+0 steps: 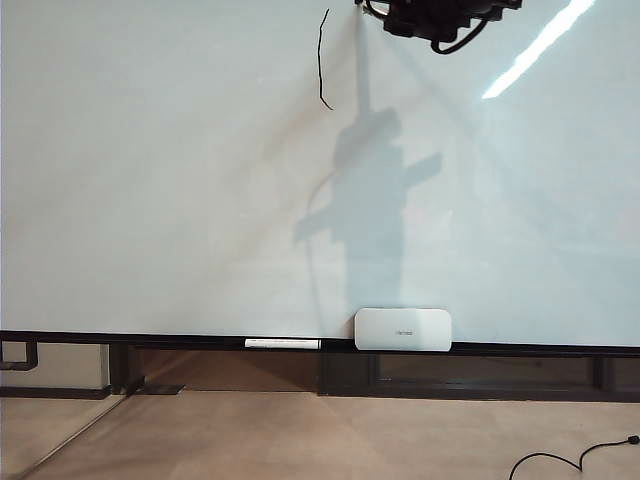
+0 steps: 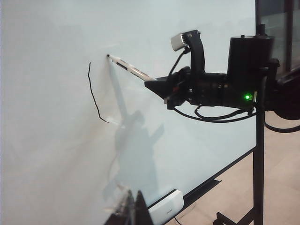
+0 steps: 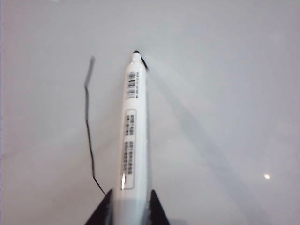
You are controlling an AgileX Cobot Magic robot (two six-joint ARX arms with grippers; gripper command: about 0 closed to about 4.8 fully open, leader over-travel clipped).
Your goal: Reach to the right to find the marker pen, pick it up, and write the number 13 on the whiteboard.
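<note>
White marker pen, barcode label unreadable, clamped in right tool.

Tan floor w/ black cable

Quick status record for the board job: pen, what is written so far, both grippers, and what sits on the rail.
marker pen: held in right gripper, tip at the whiteboard
written so far: one tall wobbly black stroke and a short new one begun at the pen tip; no 3 yet
right gripper: shut on the pen, beside the tall stroke, high on the board
left gripper: high, away from the writing; jaw state unclear
rail: small white box, white stick
</note>
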